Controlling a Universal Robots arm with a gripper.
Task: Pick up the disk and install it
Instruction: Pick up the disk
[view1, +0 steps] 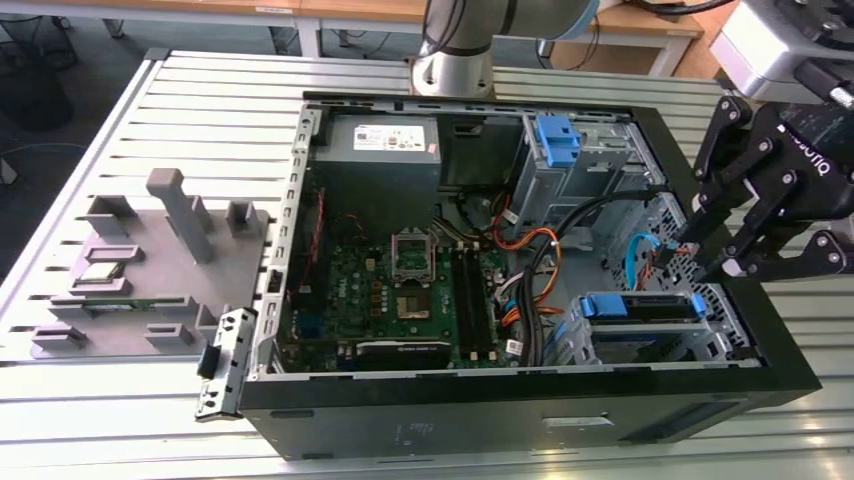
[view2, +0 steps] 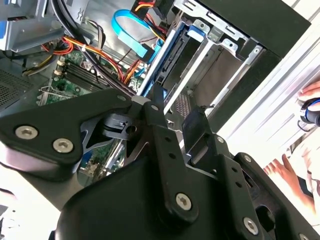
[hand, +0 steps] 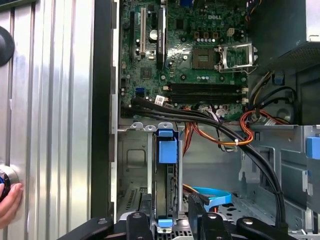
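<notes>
Your hand (hand: 170, 216) is spread wide and holds nothing. Its fingers (hand: 142, 225) straddle the flat silver, blue-bracketed disk (hand: 167, 150), probably lining up a grip. The disk sits in the grey metal drive cage (hand: 131, 165). A flat blue ribbon cable (hand: 212, 194) and a black cable bundle (hand: 200, 117) crowd that side.

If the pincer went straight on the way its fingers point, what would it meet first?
Most likely the disk, standing on edge in the drive cage: its blue bracket lies in line between the fingers of the open pincer. Depth is unclear, so a cage rim might touch first.
</notes>
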